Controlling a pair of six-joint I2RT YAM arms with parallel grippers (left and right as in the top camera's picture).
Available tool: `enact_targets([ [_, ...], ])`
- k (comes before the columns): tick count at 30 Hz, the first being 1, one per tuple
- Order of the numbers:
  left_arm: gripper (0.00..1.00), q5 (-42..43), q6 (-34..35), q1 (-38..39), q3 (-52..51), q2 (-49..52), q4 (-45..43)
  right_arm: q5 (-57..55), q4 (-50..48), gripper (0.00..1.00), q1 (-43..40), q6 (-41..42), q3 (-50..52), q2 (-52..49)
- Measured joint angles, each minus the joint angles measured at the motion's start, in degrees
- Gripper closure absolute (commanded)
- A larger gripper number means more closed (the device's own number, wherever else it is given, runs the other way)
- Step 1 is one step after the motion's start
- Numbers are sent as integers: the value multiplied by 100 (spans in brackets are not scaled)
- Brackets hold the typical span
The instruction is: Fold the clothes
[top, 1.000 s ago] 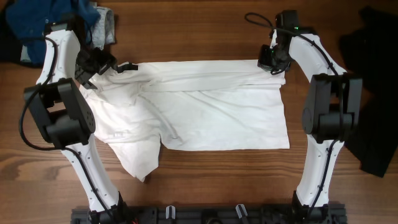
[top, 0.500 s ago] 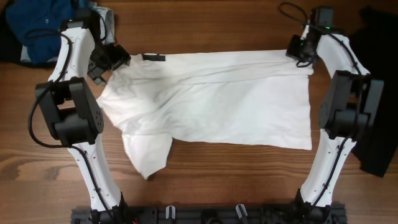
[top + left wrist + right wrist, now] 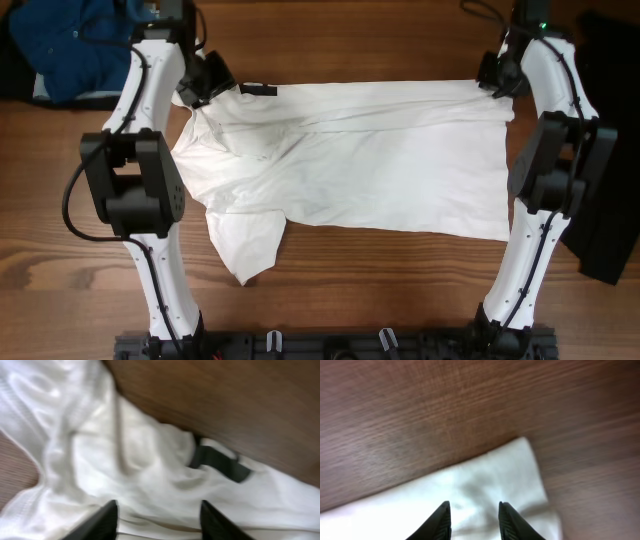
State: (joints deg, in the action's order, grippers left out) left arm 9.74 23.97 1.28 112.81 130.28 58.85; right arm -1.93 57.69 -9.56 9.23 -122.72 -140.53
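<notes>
The white T-shirt (image 3: 350, 160) lies spread flat across the table, one sleeve (image 3: 245, 240) hanging toward the near edge. Its black neck label (image 3: 255, 90) shows at the far left. My left gripper (image 3: 205, 85) hovers at the collar. In the left wrist view the left gripper (image 3: 159, 510) stands open over rumpled white cloth (image 3: 100, 450), with the label (image 3: 215, 460) just ahead. My right gripper (image 3: 497, 80) is at the shirt's far right corner. In the right wrist view the right gripper (image 3: 473, 508) is open above that corner (image 3: 520, 480), holding nothing.
A blue garment (image 3: 70, 40) is heaped at the far left corner, with a grey edge (image 3: 40, 95) under it. A black garment (image 3: 610, 150) lies along the right edge. Bare wood (image 3: 400, 300) runs in front of the shirt.
Both arms have moved toward the far edge, the right one drawing the shirt up and spreading it flatter and wider. The right gripper has opened and let go of the corner. The left jaws have narrowed.
</notes>
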Motion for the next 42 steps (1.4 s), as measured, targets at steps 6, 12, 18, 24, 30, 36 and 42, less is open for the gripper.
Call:
enact_targets([
  [6,73,17,-59,354,0,-116,24,446,562,94,-37,101,-866,7],
  [12,87,-94,-79,367,-2,-81,422,1067,1174,96,0,118,-815,4],
  [18,87,-280,-79,297,-13,59,595,1246,881,96,219,118,-50,4],
  [24,82,-304,-79,240,-63,404,667,1311,234,96,341,164,671,83],
  [30,83,-481,39,203,-107,597,960,1360,-122,96,315,208,1069,271],
  [36,86,-734,216,7,-109,608,1510,1327,-439,96,315,297,1401,433],
  [42,91,-837,267,-271,-109,634,2138,1298,-514,96,317,356,1460,468],
])
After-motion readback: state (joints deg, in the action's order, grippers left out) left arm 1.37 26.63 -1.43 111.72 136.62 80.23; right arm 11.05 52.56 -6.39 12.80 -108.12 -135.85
